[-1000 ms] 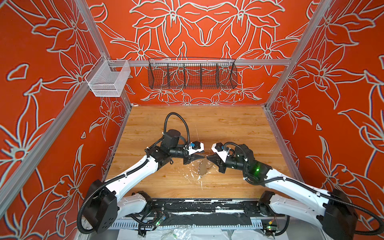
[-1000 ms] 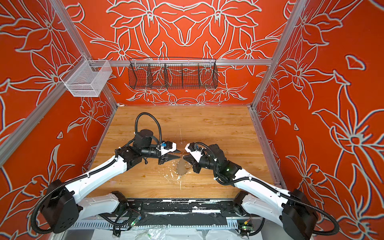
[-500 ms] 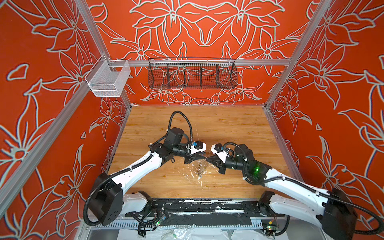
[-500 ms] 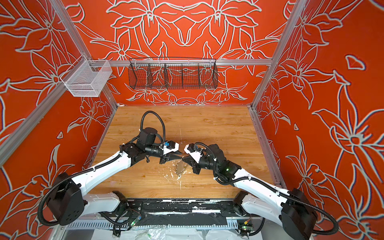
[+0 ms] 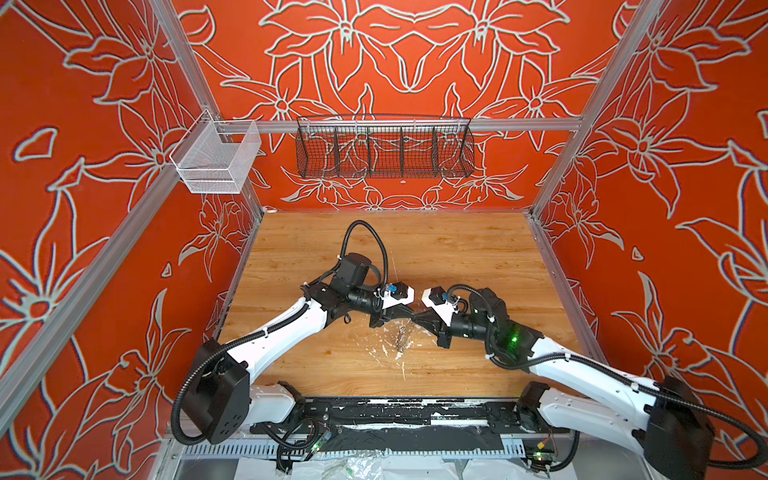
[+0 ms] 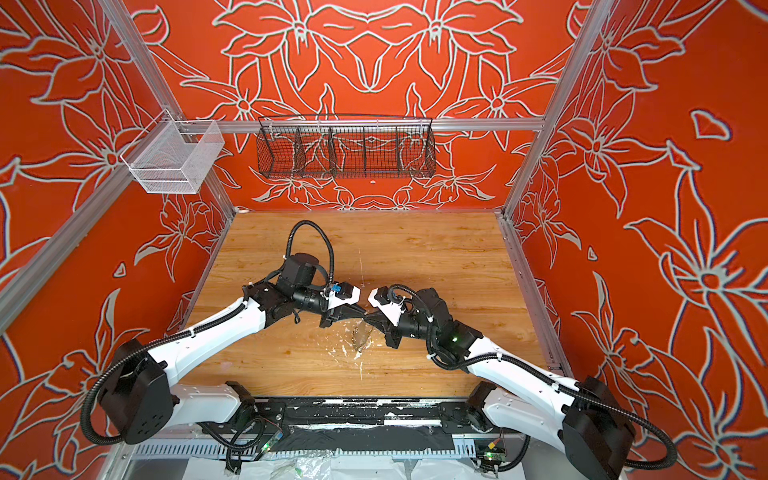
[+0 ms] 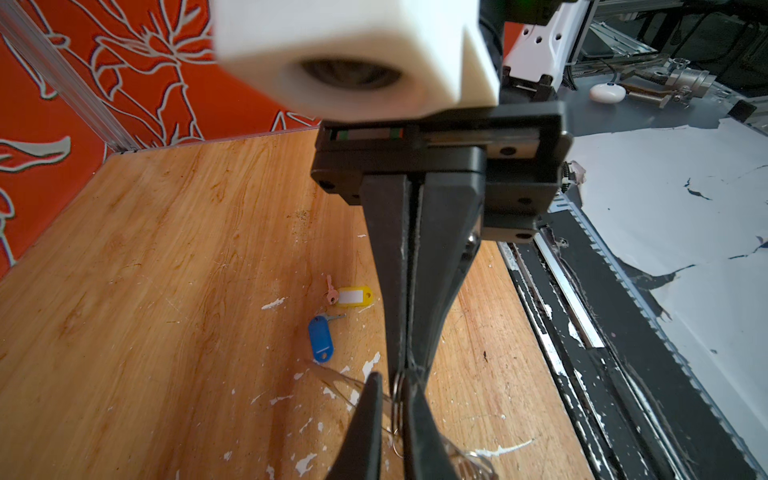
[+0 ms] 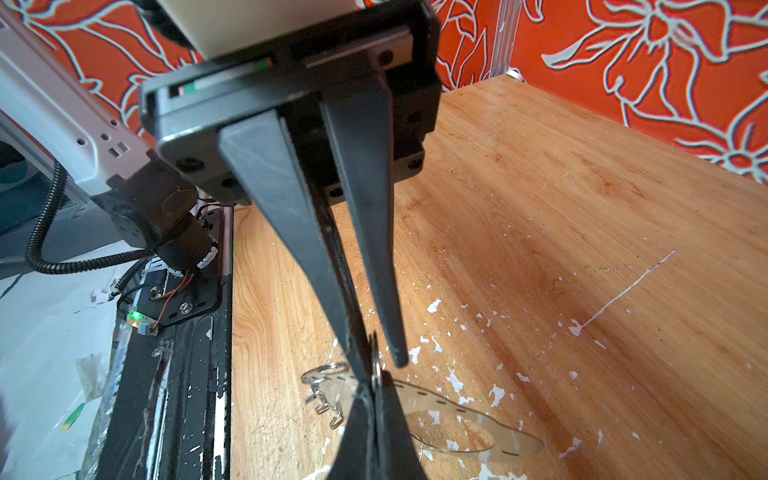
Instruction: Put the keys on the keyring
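**Spatial relation.** The left pincer [image 7: 392,382] and the right pincer [image 8: 372,388] are meeting tip to tip above the middle of the table [image 5: 457,257]. Both keys are lying flat on the table, below the meeting point and apart from it. They are lying beyond the left pincer's tips, on the side away from the front rail. Neither top view is showing them, so they are probably hidden under the right arm. On that judgement, the right arm is the nearer one.

**Long axes.** The blue-tagged key [image 7: 321,338] is lying roughly along the left pincer's line of reach. The yellow-tagged key [image 7: 353,297] is lying across that line. The two are near each other but not touching.

**Pincer state.**
- Left: the jaws are standing all but closed, pinching a thin split ring [image 7: 398,395] edge-on.
- Right: the jaws are nearly closed, and appear to be gripping the same split ring from the opposite side.

**Keyring.** The keyring [image 8: 457,415] is trailing down from the gripped split ring towards the table. It cannot be determined whether its lower edge is resting on the surface.

**Arm pose.** Both forearms are reaching inward, with the fingers nearly level and opposed.
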Controlling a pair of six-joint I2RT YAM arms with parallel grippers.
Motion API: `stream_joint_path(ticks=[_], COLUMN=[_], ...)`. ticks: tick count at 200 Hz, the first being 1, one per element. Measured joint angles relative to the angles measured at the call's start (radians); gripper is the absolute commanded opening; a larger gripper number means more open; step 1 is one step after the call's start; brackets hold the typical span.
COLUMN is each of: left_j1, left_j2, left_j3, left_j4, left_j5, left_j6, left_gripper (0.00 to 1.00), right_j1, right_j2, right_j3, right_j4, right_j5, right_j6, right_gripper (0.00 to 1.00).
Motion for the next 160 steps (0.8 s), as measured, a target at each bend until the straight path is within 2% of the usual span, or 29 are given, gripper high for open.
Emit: stream_joint_path(ticks=[25,47,55,63,99,120,134,149,160], left_j1=[0.0,0.0,0.0,0.002,0.054,0.089,0.093,0.093,0.093], left_j2=[0.004,0.005,0.005,0.003,-0.043,-0.069,-0.085,-0.103,-0.115], left_j3=[0.003,0.003,0.0,-0.01,-0.122,-0.17,-0.188,-0.205,-0.214], left_j4=[-0.008,-0.005,0.01,0.037,0.228,0.328,0.381,0.433,0.468], left_j5=[0.008,0.006,0.001,-0.005,-0.019,-0.025,-0.026,-0.026,-0.025], left_j6=[0.014,0.01,-0.004,-0.029,-0.214,-0.312,-0.355,-0.393,-0.418], left_gripper=[0.0,0.0,0.0,0.0,0.0,0.0,0.0,0.0,0.0], right_j1=[0.0,0.0,0.0,0.0,0.001,0.0,0.0,0.0,0.0], right_j2=[0.0,0.0,0.0,-0.002,-0.04,-0.085,-0.117,-0.141,-0.15], right_j3=[0.0,0.0,0.0,0.0,-0.014,-0.043,-0.07,-0.092,-0.103], right_j4=[-0.001,0.002,0.01,0.019,0.051,0.071,0.092,0.108,0.127], right_j5=[0.0,0.011,0.021,0.033,0.128,0.182,0.204,0.214,0.221], right_j6=[0.0,0.002,0.005,0.012,0.007,0.008,0.01,0.01,0.021], right_gripper=[0.0,0.36,0.43,0.46,0.46,0.42,0.37,0.27,0.27])
